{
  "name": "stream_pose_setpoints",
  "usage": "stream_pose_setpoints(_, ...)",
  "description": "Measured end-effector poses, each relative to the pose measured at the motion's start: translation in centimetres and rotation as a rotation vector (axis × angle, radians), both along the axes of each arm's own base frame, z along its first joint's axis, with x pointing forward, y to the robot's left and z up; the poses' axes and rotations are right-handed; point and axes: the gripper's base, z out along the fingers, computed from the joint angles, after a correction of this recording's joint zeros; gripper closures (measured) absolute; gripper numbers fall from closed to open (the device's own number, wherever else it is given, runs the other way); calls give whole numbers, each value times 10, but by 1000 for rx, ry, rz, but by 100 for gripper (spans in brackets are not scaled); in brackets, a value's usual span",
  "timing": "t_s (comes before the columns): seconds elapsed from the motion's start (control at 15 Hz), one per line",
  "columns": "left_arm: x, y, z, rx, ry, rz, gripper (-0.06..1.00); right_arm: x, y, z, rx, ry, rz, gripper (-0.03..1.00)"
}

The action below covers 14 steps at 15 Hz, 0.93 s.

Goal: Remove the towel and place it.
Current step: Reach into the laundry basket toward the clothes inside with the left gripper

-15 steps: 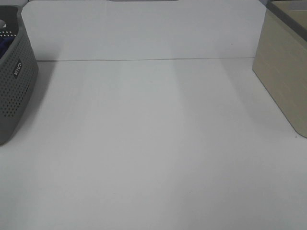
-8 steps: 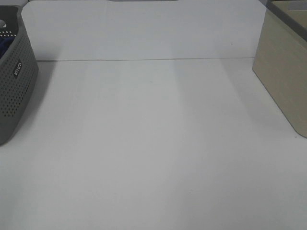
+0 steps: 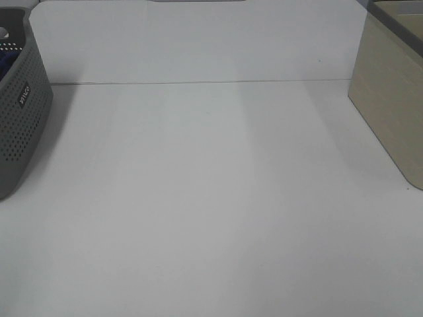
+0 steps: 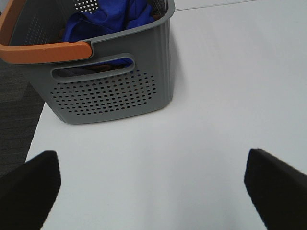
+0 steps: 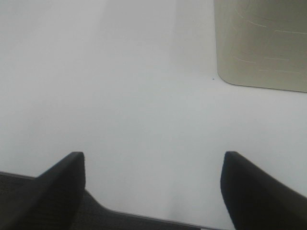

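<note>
The royal-blue towel (image 4: 108,17) lies bunched inside the grey perforated basket (image 4: 115,91), which has an orange handle (image 4: 45,51). In the exterior high view the basket (image 3: 20,112) stands at the far left edge and a sliver of the towel (image 3: 5,63) shows inside it. My left gripper (image 4: 152,184) is open and empty over the bare table, short of the basket. My right gripper (image 5: 152,187) is open and empty over the table's near edge. Neither gripper shows in the exterior high view.
A beige box (image 3: 390,92) stands at the right edge of the white table (image 3: 211,198); it also shows in the right wrist view (image 5: 261,43). Dark floor (image 4: 14,124) lies past the table's left edge beside the basket.
</note>
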Motion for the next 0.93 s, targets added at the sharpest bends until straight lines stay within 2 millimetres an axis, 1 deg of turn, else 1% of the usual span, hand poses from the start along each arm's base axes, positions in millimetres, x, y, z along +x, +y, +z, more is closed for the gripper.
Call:
stream_pose_setpoints(0.67, 0, 0, 0, 3, 0, -1, -5, 0, 0, 0, 0, 0, 0, 20)
stream_pose_setpoints(0.8, 3, 0, 0, 4, 19, -2, -5, 0, 0, 0, 0, 0, 0, 20)
stream_pose_setpoints(0.93, 5, 0, 2, 41, 34, -22, -5, 0, 0, 0, 0, 0, 0, 20)
